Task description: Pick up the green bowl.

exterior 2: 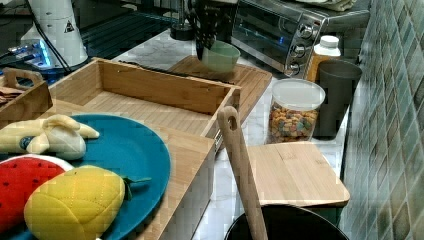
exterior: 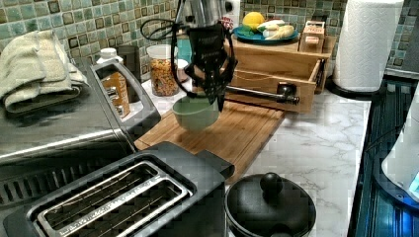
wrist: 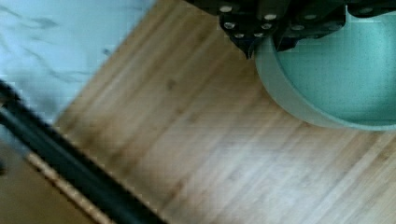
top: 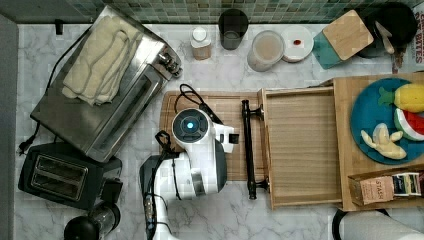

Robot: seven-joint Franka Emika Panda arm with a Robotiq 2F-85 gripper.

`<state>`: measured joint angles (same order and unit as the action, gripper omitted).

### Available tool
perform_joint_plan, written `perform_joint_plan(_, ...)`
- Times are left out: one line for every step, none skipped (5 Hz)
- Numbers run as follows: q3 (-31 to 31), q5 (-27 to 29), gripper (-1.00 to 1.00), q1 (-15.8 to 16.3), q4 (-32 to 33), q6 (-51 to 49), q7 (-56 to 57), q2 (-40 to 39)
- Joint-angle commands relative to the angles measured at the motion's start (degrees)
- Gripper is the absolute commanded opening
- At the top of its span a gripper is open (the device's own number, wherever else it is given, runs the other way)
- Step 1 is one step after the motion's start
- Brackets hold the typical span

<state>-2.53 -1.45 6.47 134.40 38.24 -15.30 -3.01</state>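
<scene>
- Gripper (exterior: 213, 96), in the left view, clamps the rim of the green bowl (exterior: 195, 113); in the wrist view one finger (wrist: 243, 32) sits outside the bowl's wall and the other inside it.
- Green bowl, upright, hangs over the wooden cutting board (exterior: 237, 133); it appears lifted clear of the wood, though the gap is hard to judge in the left view.
- Right view: the bowl (exterior 2: 220, 56) lies between the toaster oven (exterior 2: 280, 30) and the open wooden drawer (exterior 2: 150, 95).
- Top view: the white arm (top: 197, 150) covers the board, with the drawer's black handle bar (top: 248, 145) just to the top view's right of it.
- Marble worktop (exterior: 316, 148) carries the black toaster (exterior: 123, 197).
</scene>
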Motion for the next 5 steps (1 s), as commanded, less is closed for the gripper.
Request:
perform_joint_plan(4.8, -0.8, -1.00, -4.5, -14.6, -8.4, -7.4, 13.7)
perform_joint_plan(5.4, 2.8, -1.00, -6.3, -27.9, -23.9, -17.7, 8.9)
perform_joint_plan(5.9, 2.1, -1.00, -6.8, -28.9, -23.3, -16.5, 10.8)
perform_joint_plan(4.4, -2.7, -1.00, -5.6, -28.9, -25.0, -20.6, 11.3)
perform_joint_plan(3.4, -2.9, -1.00, -4.7, -22.8, -18.7, -22.6, 15.4)
